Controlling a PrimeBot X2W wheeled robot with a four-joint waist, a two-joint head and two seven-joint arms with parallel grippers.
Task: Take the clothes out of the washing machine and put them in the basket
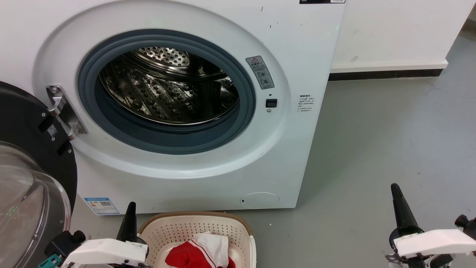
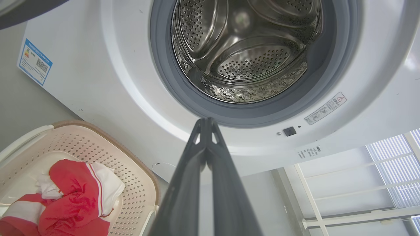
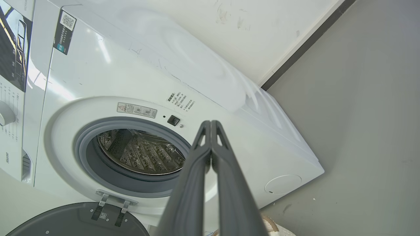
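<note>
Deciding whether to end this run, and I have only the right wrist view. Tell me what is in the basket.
Observer: The basket holds the clothes, red with white panels, heaped together.
Operator: Check the bottom of the drum; my view cuts it off.
Observer: In the left wrist view the drum is bare steel down to its front lip, with no fabric in the part that shows.
Operator: Report the left gripper.
Observer: The left gripper has its jaws shut with nothing between them.
</note>
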